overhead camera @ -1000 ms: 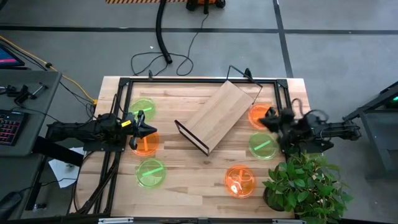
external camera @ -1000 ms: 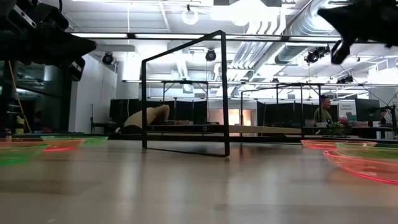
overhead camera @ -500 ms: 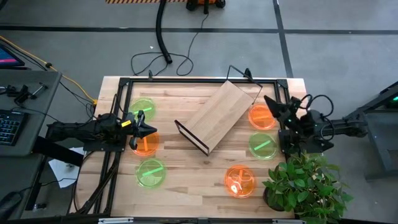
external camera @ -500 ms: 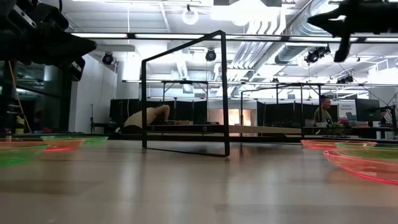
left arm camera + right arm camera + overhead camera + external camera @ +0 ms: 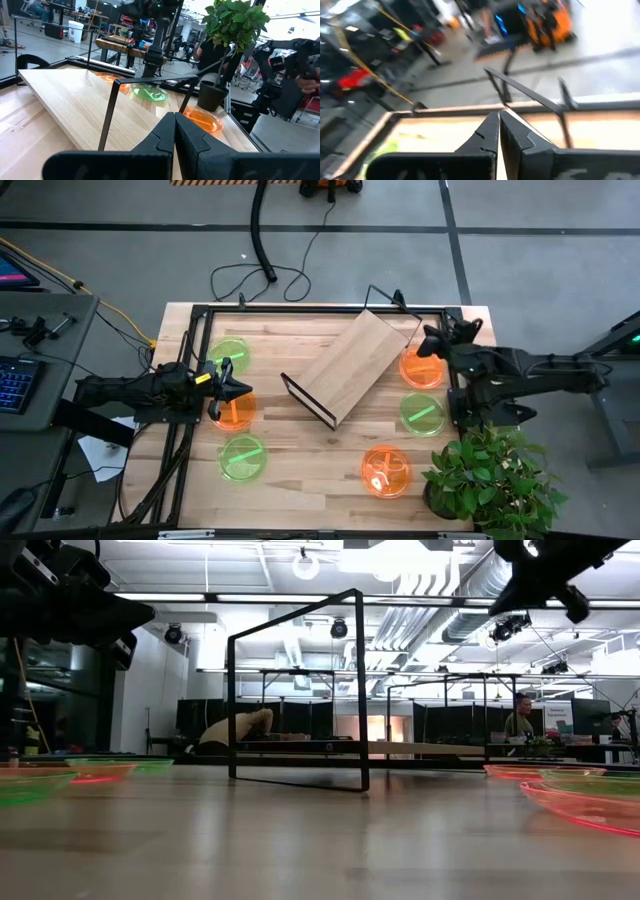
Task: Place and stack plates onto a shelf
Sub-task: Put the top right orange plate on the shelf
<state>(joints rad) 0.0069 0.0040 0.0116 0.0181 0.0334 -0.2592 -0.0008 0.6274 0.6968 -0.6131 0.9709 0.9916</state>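
Your right hand [image 5: 437, 338] hangs over the far-right part of the surface [image 5: 300, 470], above the far edge of an orange plate [image 5: 421, 367], fingers pressed together on nothing, as its wrist view shows. Left hand [image 5: 228, 387] waits at the left side above another orange plate [image 5: 236, 412], fingers also together and empty.

No plate is on the shelf yet, so the step reads as going for a first plate, probably the orange one under your right hand. Spread the fingers before you drop, come down at the rim and pinch the edge, since a flat plate offers nothing else to grab. Lift clear before swinging; the shelf's wire frame stands just beside that plate. Mind the potted plant [image 5: 487, 478] at the near-right corner on the way back.

Surface: pale wood planks, black metal rail around it. Shelf [image 5: 350, 366]: a light plywood rectangle lying slantwise mid-surface, smooth top, dark end edge, thin black wire frame at its ends. Set plates flat on the board.

Plates: small, round, shallow, translucent neon plastic, likely light and slippery. Three green [image 5: 229, 352] [image 5: 243, 457] [image 5: 423, 414], three orange, the last one [image 5: 385, 470] near the front. All lie single and apart, three left of the shelf and three right
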